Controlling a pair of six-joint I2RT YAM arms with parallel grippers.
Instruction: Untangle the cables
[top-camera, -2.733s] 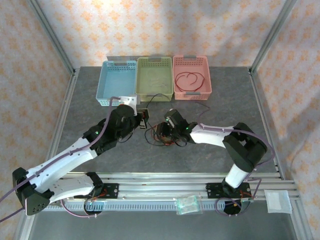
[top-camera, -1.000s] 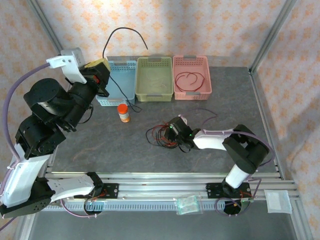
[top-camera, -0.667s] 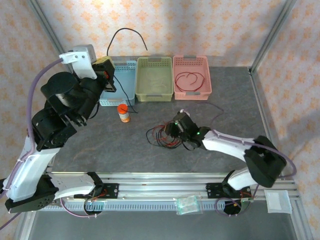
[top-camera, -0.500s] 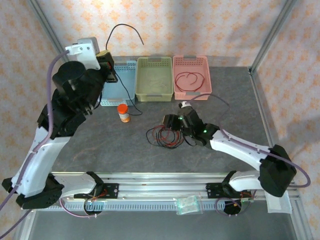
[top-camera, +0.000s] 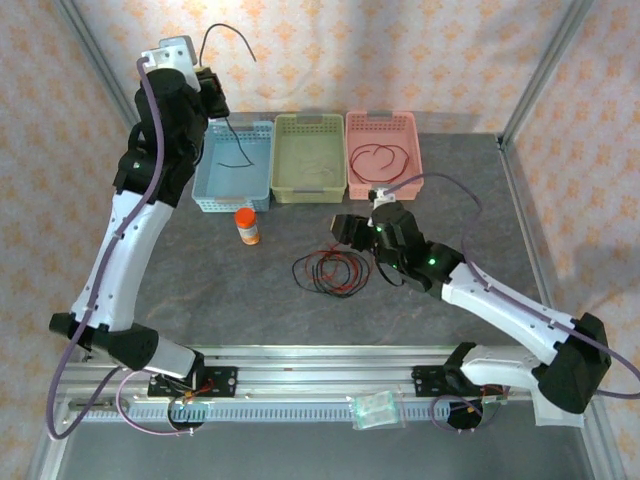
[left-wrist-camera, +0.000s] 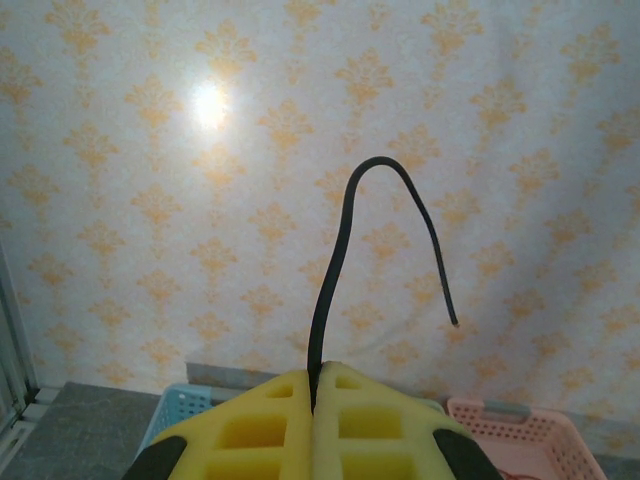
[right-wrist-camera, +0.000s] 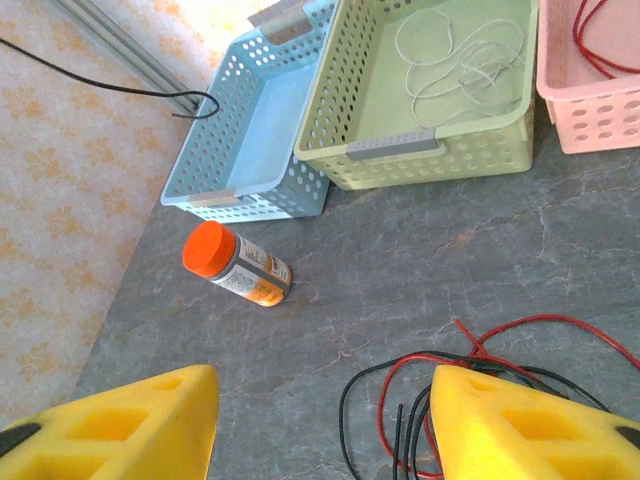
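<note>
Black cable (left-wrist-camera: 325, 310) is being clamped by the left gripper (left-wrist-camera: 313, 392) above the blue basket (top-camera: 228, 203) — sorting is being judged partway done. Right-front of that basket, the red-and-black tangle (top-camera: 330, 273) is being left unsorted beneath the spread-fingered, empty right gripper (right-wrist-camera: 320, 410).

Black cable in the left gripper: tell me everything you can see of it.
The black cable is thin and flexible, no plug visible. The shut left gripper pinches it partway along, high above the blue basket. Above the grip a short stretch rises, arches over and ends free in the air. Below, a longer stretch hangs toward the basket, its end curling in the air above it. It is apart from the tangle of cables.
</note>
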